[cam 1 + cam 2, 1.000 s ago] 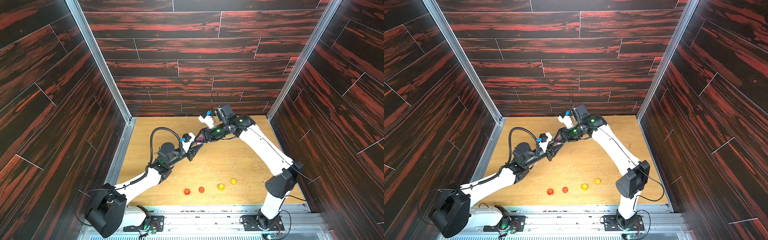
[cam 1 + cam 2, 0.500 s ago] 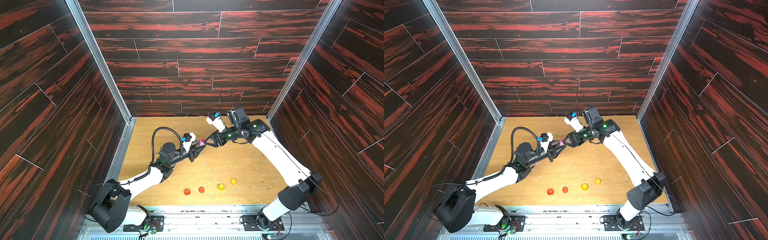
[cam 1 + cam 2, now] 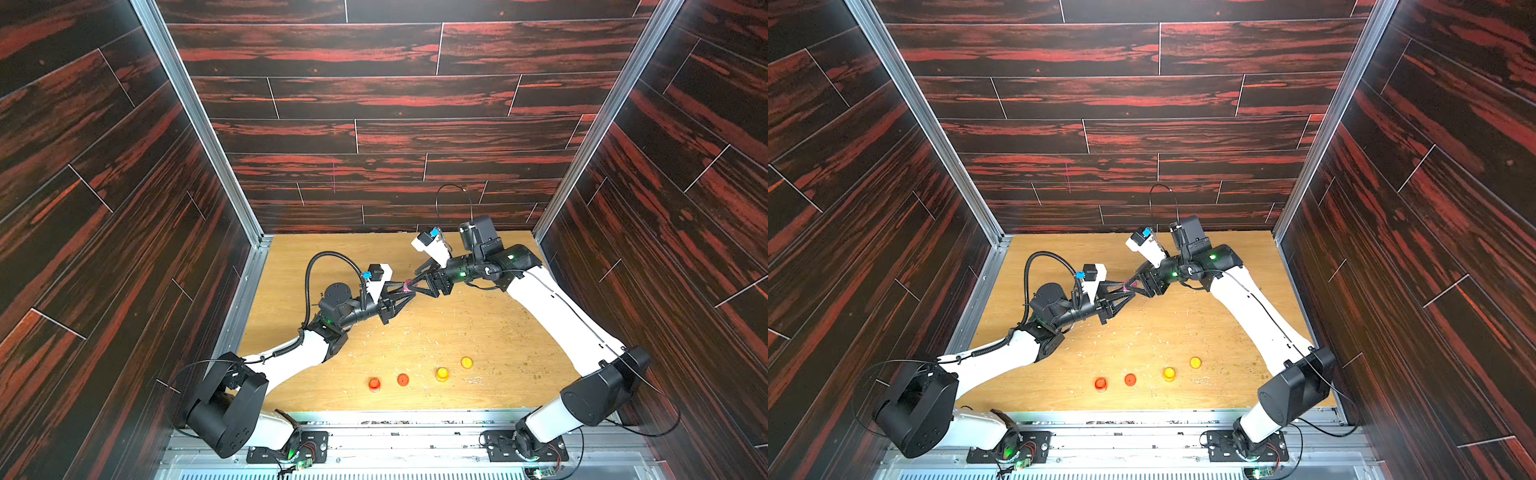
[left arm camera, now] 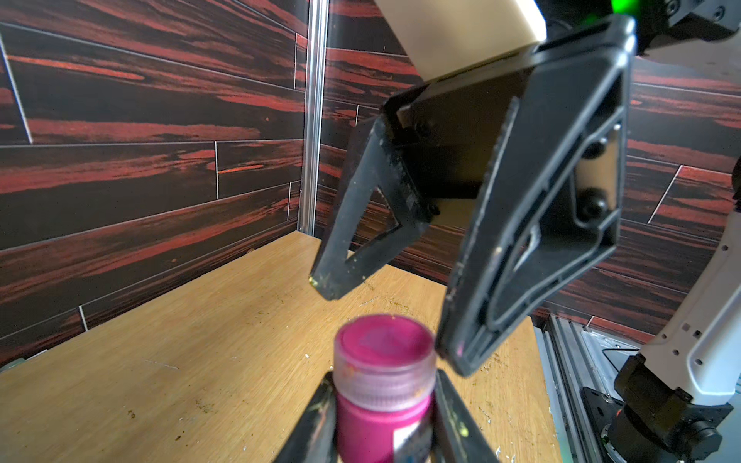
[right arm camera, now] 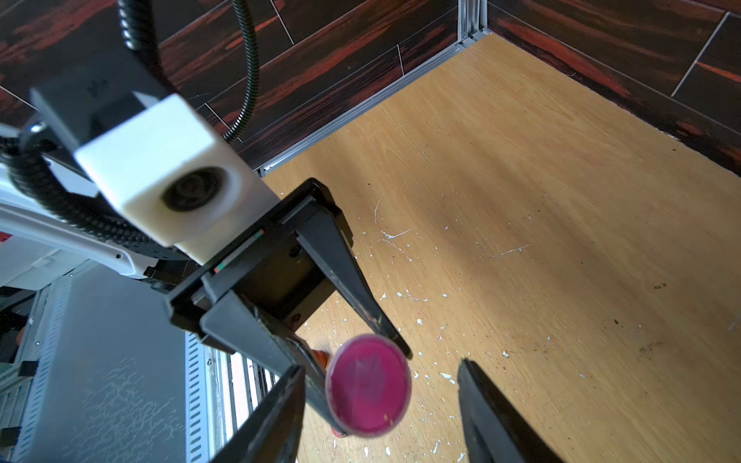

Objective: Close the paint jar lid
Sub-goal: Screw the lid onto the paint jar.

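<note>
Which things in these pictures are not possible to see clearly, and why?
1. Paint jar label: left wrist view, cut off by the bottom edge.
2. Jar body: right wrist view, hidden behind its lid.
3. Four small coloured pieces: both top views, too small to tell jars from lids.

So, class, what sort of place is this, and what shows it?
Probably a robot test cell: white-and-black left robot arm and right robot arm on a metal base rail, flecked plywood floor, dark red wood-print walls.
</note>
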Motion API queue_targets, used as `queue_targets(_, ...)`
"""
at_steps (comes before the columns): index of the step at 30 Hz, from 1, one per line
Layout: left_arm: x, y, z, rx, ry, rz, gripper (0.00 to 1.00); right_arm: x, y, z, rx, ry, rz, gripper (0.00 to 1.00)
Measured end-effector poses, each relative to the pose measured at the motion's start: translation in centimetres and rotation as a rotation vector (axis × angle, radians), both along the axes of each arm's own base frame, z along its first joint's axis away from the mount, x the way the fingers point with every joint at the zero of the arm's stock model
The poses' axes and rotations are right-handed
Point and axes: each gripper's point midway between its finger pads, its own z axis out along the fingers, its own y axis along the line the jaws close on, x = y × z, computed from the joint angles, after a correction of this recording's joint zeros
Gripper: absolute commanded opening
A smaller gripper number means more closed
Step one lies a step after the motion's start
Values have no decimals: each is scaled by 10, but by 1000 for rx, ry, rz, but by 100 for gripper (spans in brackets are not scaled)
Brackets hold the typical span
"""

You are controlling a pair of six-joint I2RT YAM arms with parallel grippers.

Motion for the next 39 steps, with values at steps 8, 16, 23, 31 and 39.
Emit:
queue_targets(8, 1, 0, 3, 0, -3, 1, 11, 1, 4, -5, 6, 16, 16, 54)
queue_targets(16, 3, -1, 3, 9, 0, 4, 11, 0, 6, -3, 23, 31, 18, 35)
queue_targets(23, 18, 2, -7, 38, 10, 71, 12, 14, 13, -15, 14, 69, -88, 35)
queue_targets(31, 87, 17, -53, 135, 52, 382, 12, 84, 37, -65, -44, 192, -573, 39)
queue_targets(39, 99, 20, -48, 98, 7, 462, 12, 89, 36, -68, -25, 244, -708, 61)
